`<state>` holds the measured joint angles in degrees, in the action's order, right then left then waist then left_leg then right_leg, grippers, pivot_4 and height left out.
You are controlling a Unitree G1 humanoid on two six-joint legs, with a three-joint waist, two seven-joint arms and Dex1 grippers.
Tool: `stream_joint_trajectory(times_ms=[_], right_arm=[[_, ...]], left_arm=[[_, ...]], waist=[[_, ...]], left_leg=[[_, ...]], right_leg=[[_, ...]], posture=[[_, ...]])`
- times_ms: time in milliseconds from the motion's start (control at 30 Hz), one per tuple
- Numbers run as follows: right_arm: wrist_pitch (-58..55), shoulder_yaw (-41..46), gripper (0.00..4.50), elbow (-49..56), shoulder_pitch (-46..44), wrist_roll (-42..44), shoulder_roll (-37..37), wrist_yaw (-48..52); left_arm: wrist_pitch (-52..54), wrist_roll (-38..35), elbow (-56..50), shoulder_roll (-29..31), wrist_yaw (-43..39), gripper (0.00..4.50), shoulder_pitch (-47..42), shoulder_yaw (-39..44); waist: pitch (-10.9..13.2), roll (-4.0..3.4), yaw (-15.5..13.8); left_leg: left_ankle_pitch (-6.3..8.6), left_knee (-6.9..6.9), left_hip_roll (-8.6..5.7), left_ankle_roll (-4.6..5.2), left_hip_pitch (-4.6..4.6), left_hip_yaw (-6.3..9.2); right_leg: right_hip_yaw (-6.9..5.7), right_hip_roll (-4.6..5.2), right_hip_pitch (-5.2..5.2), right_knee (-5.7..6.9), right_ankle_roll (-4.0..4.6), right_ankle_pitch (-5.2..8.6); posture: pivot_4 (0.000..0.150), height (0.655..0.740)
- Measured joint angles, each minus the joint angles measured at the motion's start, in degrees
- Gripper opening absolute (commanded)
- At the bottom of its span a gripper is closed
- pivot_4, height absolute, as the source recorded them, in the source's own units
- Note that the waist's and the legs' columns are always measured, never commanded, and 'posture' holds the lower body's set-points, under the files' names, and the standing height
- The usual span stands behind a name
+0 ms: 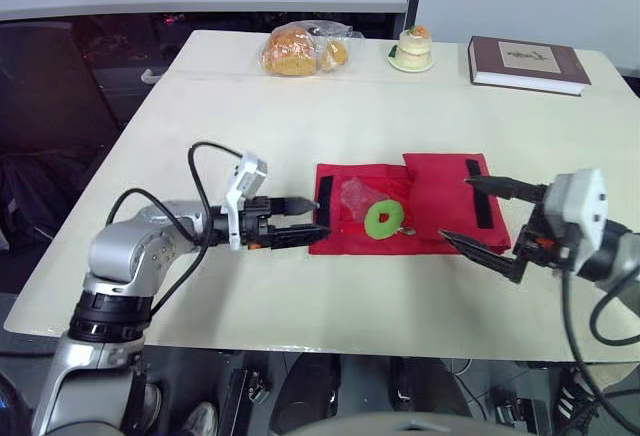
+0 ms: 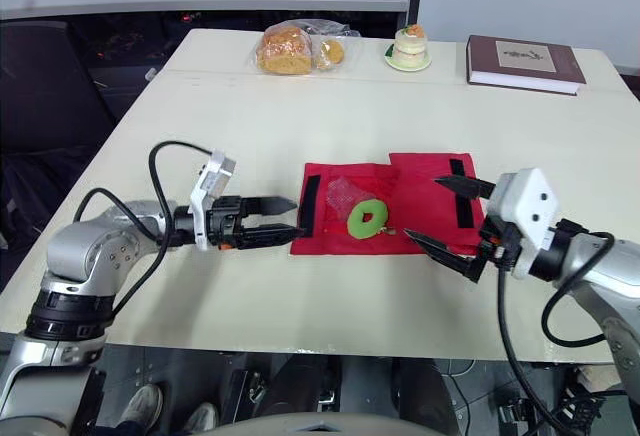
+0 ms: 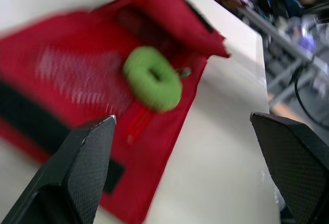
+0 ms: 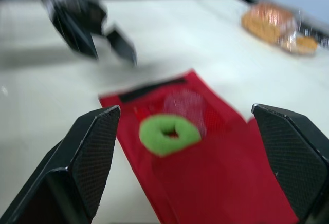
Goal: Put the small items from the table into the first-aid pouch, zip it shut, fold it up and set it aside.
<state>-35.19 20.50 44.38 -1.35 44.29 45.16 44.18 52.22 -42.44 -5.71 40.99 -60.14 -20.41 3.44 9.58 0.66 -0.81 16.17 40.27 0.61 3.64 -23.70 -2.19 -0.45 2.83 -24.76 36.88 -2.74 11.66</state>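
Observation:
The red first-aid pouch (image 1: 430, 201) lies unfolded on the table, with black fastening strips at its left and right ends. A green ring (image 1: 383, 220) rests on its middle, beside a clear mesh pocket (image 1: 355, 194). My left gripper (image 1: 318, 216) is open at the pouch's left edge, fingertips just over the black strip. My right gripper (image 1: 455, 209) stands wide open over the pouch's right part, holding nothing. The left wrist view looks across the pouch (image 3: 61, 75) at the ring (image 3: 152, 78). In the right wrist view the ring (image 4: 169, 133) lies ahead, with my left gripper (image 4: 110, 41) beyond it.
At the far edge of the cream table (image 1: 250, 126) sit a bag of bread (image 1: 300, 51), a small cake on a plate (image 1: 412, 48) and a brown book (image 1: 528, 63). The table's front edge runs just below both arms.

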Motion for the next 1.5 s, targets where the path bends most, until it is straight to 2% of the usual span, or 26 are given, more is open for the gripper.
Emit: stream_joint_trajectory(times_ms=[300, 400, 533, 800, 967, 1033, 1067, 1100, 1267, 1333, 1367, 1500], right_arm=[[-1.6, 5.3, 4.37, -2.8, 0.0, 7.9, 6.3, 4.7], [-2.2, 5.3, 4.37, -3.4, 0.0, 8.7, 9.0, 6.4], [-2.1, 5.2, 4.37, -3.8, -0.1, 8.1, 9.4, 6.4], [-2.1, 5.1, 4.37, -3.7, -1.3, 8.1, 9.4, 4.9], [-2.1, 5.0, 4.37, -2.5, -1.4, 8.6, 9.4, 3.6], [-2.1, 5.0, 4.5, -2.4, -1.4, 8.8, 9.3, 3.0], [-2.1, 5.0, 4.5, -2.4, -1.4, 8.9, 9.3, 2.9], [-2.1, 4.9, 4.5, -2.4, -1.4, 8.9, 9.3, 2.8], [-1.9, 4.1, 4.5, -2.8, -1.4, 8.9, 8.4, 3.0], [-1.8, 3.9, 4.5, -2.8, -1.5, 8.9, 8.3, 3.1], [-1.3, 3.5, 4.5, -3.0, -1.5, 8.7, 8.1, 3.4], [-0.3, 2.8, 4.5, -3.7, -1.5, 7.8, 7.6, 4.3]], left_arm=[[6.5, -0.2, 2.4, -9.9, 17.5, 4.5, 2.0, 5.4], [13.9, -2.9, 2.5, -17.3, 27.3, 4.5, -0.7, 10.6], [23.2, -6.1, 2.5, -24.0, 38.0, 4.5, -4.7, 17.1], [36.9, -8.1, 2.1, -31.7, 45.7, 4.5, -9.5, 21.3], [39.8, -10.8, 7.0, -35.5, 48.0, 4.5, -11.4, 26.8], [40.0, -11.8, 8.3, -36.1, 49.2, 4.07, -11.9, 28.8], [40.1, -12.1, 8.8, -36.2, 49.5, 3.44, -12.0, 29.4], [40.1, -12.4, 8.9, -36.2, 49.8, 3.44, -12.0, 29.9], [40.2, -14.8, 9.3, -31.0, 47.4, 1.19, -11.6, 29.6], [40.2, -15.0, 9.5, -30.4, 46.8, 0.57, -11.6, 29.4], [40.2, -15.0, 10.0, -29.4, 46.0, 0.08, -11.6, 28.9], [39.6, -14.7, 10.8, -27.0, 43.1, 0.03, -11.5, 26.6]], waist=[[-0.1, 0.02, -0.2], [-0.2, -0.04, -0.5], [-0.2, 0.09, -0.7], [-0.2, 0.09, -1.3], [-0.2, 0.11, -1.3], [-0.2, 0.11, -1.3], [-0.2, 0.12, -1.3], [-0.2, 0.13, -1.3], [-0.2, 0.15, -1.2], [-0.2, 0.15, -1.2], [-0.2, 0.15, -1.2], [-0.2, 0.16, -1.2]], left_leg=[[0.0, 0.0, -0.04, 0.0, 0.04, 0.11], [-0.01, 0.05, -0.13, 0.01, 0.08, 0.27], [-0.01, 0.08, -0.2, 0.0, 0.09, 0.39], [-0.02, 0.08, -0.26, -0.02, 0.09, 0.41], [-0.11, 0.08, -0.26, -0.17, 0.09, 0.44], [-0.11, 0.08, -0.25, -0.17, 0.07, 0.45], [-0.11, 0.08, -0.25, -0.17, 0.07, 0.45], [-0.11, 0.08, -0.25, -0.17, 0.06, 0.46], [-0.15, 0.08, -0.24, -0.24, 0.05, 0.48], [-0.15, 0.08, -0.24, -0.24, 0.05, 0.48], [-0.15, 0.08, -0.24, -0.24, 0.04, 0.48], [-0.15, 0.08, -0.24, -0.25, 0.04, 0.47]], right_leg=[[-0.11, 0.17, 0.11, 0.0, 0.01, -0.01], [-0.21, 0.27, 0.27, 0.01, 0.0, -0.01], [-0.29, 0.25, 0.34, 0.0, 0.0, -0.01], [-0.3, 0.25, 0.38, -0.02, 0.0, -0.01], [-0.3, 0.22, 0.37, -0.01, 0.01, 0.0], [-0.3, 0.23, 0.37, -0.01, 0.01, 0.0], [-0.31, 0.23, 0.37, -0.01, 0.01, 0.0], [-0.31, 0.23, 0.36, -0.01, 0.01, 0.0], [-0.31, 0.23, 0.34, -0.01, 0.11, 0.05], [-0.31, 0.24, 0.34, -0.01, 0.14, 0.06], [-0.31, 0.24, 0.34, -0.01, 0.14, 0.06], [-0.31, 0.24, 0.32, -0.01, 0.14, 0.06]], posture=[[0.15, 0.7289], [0.15, 0.7289], [0.15, 0.7289], [0.15, 0.7289], [0.15, 0.7289], [0.15, 0.7289], [0.15, 0.7289], [0.15, 0.7289], [0.15, 0.7289], [0.15, 0.7289], [0.15, 0.7289], [0.15, 0.7289]])
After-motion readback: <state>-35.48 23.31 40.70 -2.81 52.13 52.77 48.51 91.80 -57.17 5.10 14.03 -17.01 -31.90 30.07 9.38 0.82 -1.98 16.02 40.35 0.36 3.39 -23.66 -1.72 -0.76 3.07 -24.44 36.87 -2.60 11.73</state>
